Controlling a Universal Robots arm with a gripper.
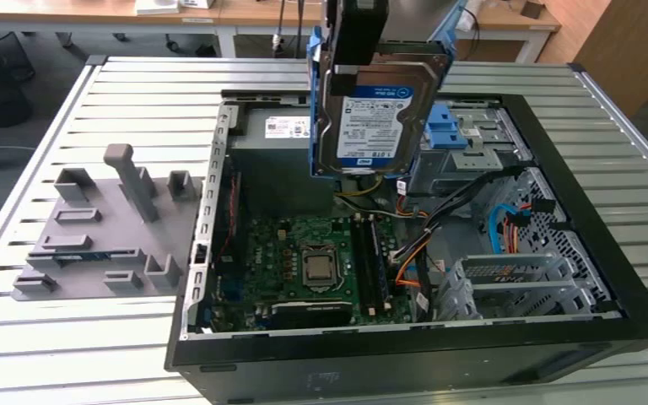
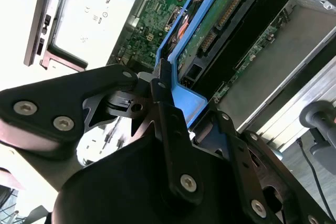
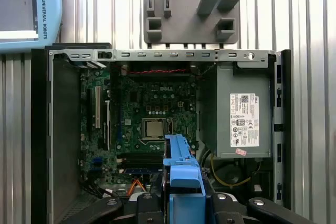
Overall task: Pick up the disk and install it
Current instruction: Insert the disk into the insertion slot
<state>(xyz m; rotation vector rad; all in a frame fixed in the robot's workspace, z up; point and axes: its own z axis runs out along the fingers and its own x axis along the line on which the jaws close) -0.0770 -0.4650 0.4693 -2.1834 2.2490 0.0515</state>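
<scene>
Disk (image 1: 378, 110) hangs upright above the open computer case (image 1: 606, 337), with its white-and-blue label facing the exterior view. Jaws are clenched on the blue bracket (image 2: 185, 100) that frames the disk. In the second wrist view the black fingers (image 2: 160, 90) pinch the bracket's edge, and the disk's green circuit board (image 2: 223, 22) runs alongside.

In the first wrist view the motherboard (image 3: 152, 103) lies flat in the case, with a silver processor (image 3: 154, 128) near its middle. A grey power supply box (image 3: 236, 114) with a white sticker sits beside the board.

In the exterior view a metal cage with blue clips (image 1: 456, 131) stands just to the exterior view's right of the disk. A grey plastic holder (image 1: 99, 245) rests on the slatted metal bench (image 1: 65, 354) next to the case, on the exterior view's left.
</scene>
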